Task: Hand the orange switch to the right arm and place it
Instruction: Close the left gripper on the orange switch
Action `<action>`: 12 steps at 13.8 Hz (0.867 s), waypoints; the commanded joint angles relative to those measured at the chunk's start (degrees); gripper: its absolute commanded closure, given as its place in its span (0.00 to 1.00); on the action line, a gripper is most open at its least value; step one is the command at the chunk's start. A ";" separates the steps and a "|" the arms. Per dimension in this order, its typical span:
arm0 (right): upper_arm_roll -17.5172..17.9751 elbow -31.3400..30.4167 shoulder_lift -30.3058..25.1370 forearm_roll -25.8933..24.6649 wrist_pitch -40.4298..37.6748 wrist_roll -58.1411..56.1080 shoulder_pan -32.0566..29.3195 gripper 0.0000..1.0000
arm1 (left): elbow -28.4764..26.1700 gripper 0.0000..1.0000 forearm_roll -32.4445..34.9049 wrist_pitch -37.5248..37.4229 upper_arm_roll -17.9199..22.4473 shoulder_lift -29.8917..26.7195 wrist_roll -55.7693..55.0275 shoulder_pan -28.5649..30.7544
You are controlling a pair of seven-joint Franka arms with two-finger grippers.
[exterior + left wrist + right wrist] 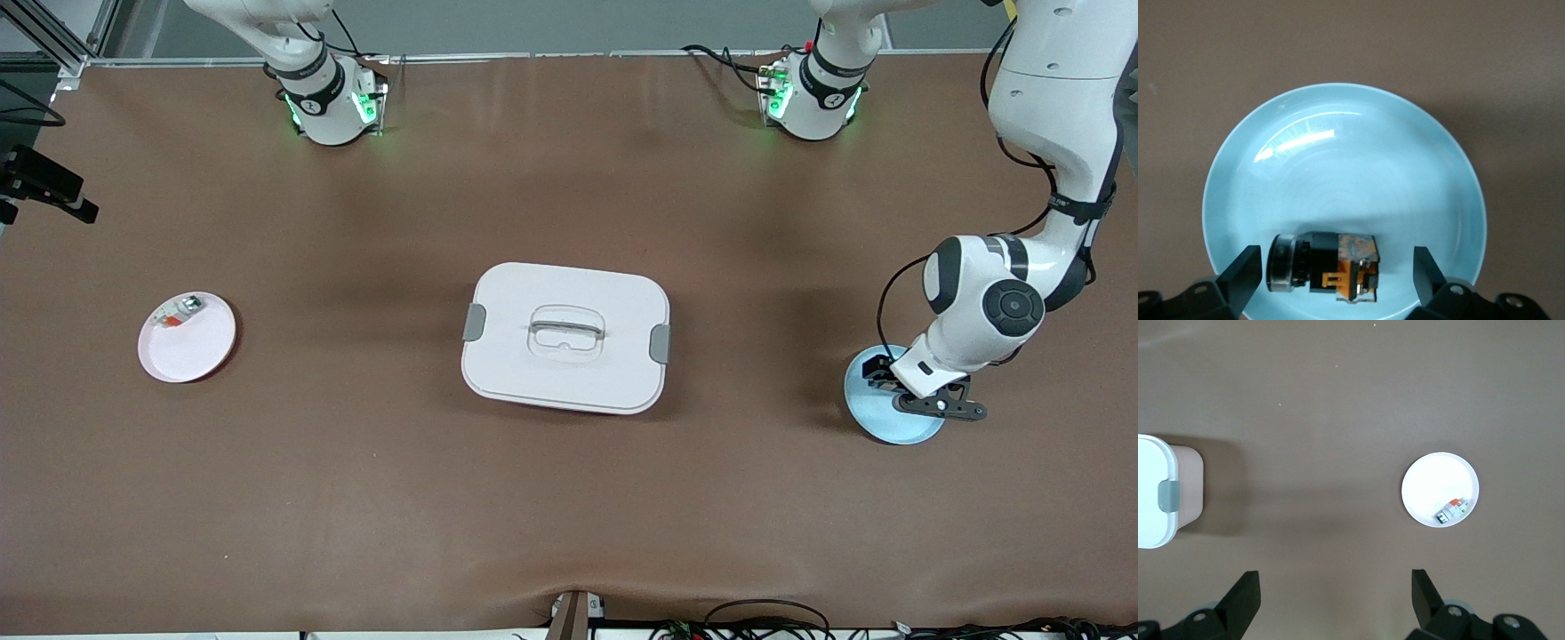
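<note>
The orange switch [1331, 267], a small black boxy part with an orange face and a silvery round end, lies on its side in a light blue plate [1338, 147]. My left gripper [1337, 267] is open, low over that plate, with one finger on each side of the switch and a gap to it on both sides. In the front view the left gripper [878, 373] hides the switch on the blue plate [889, 428] at the left arm's end. My right gripper [1335, 593] is open and empty, high over bare table; the front view shows only the right arm's base [324, 98] and, at the left edge, the gripper's fingers.
A white lidded box [565, 336] with grey clips stands mid-table and shows in the right wrist view [1158, 493]. A white plate [191, 348] at the right arm's end holds a pale silvery part with a red-orange piece [178, 313]; both show in the right wrist view [1431, 483], [1451, 511].
</note>
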 commanded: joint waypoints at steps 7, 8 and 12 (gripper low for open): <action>0.67 0.02 0.03 0.03 0.98 1.05 0.12 0.00 | -1.39 0.00 2.49 1.22 -0.21 0.21 0.67 0.94; 0.67 0.02 0.03 0.03 1.16 1.05 0.38 0.00 | -1.39 0.00 3.98 1.22 -0.21 0.30 0.67 1.20; 0.67 -0.94 0.03 0.03 1.24 1.14 0.30 0.00 | -1.13 0.00 4.52 1.57 -0.21 1.18 0.67 2.09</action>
